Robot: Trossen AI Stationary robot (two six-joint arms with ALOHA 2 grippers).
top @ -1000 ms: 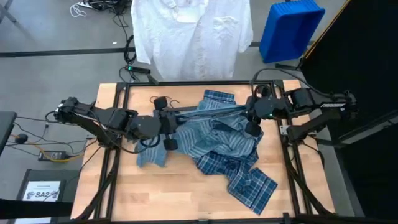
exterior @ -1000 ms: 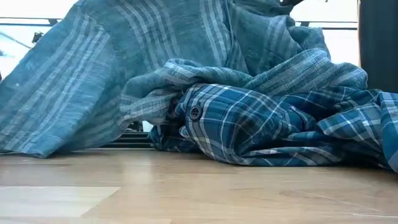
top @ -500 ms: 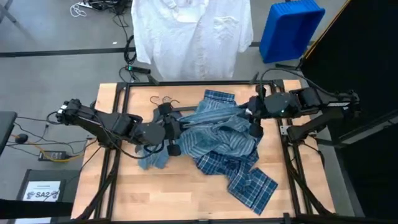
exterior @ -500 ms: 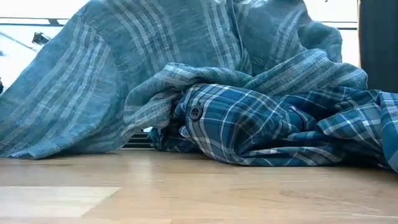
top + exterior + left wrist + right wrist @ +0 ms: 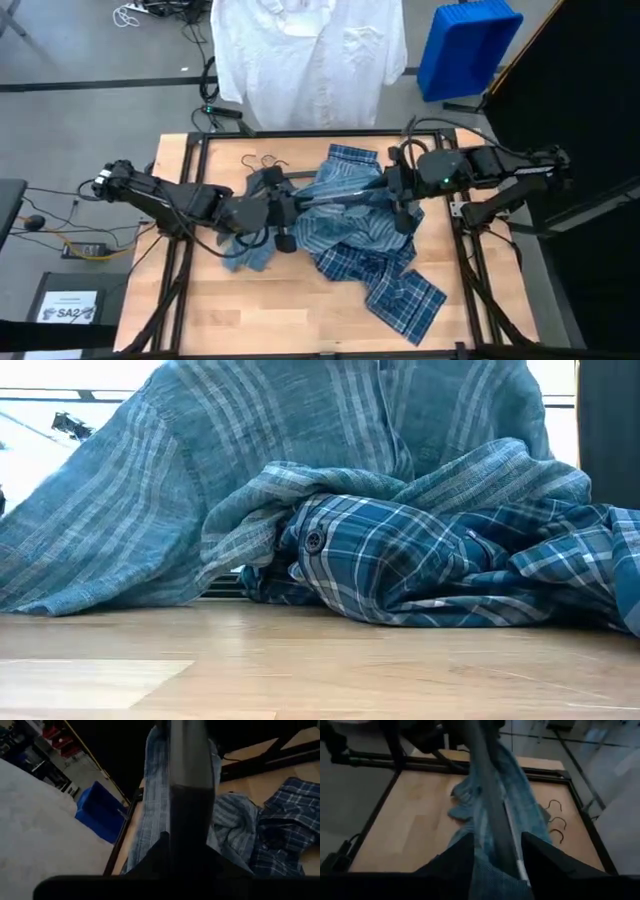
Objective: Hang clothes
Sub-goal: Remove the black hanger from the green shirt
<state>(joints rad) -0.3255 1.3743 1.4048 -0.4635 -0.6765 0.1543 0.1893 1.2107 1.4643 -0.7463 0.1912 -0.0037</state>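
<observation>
Striped shirt (image 5: pixel 335 205) | lifted over table (image 5: pixel 180 310), draped onto plaid shirt (image 5: pixel 395 285) | pinched by left gripper (image 5: pixel 283 212) at one end | clamped with hanger bar by right gripper (image 5: pixel 397 195) at other | white shirt (image 5: pixel 305 55) hung behind table

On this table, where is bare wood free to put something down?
Bare wood lies along the table's near edge, beside the plaid shirt, and at the far left corner, near the hanger hooks. The middle is crowded: striped shirt, left gripper, right gripper.
</observation>
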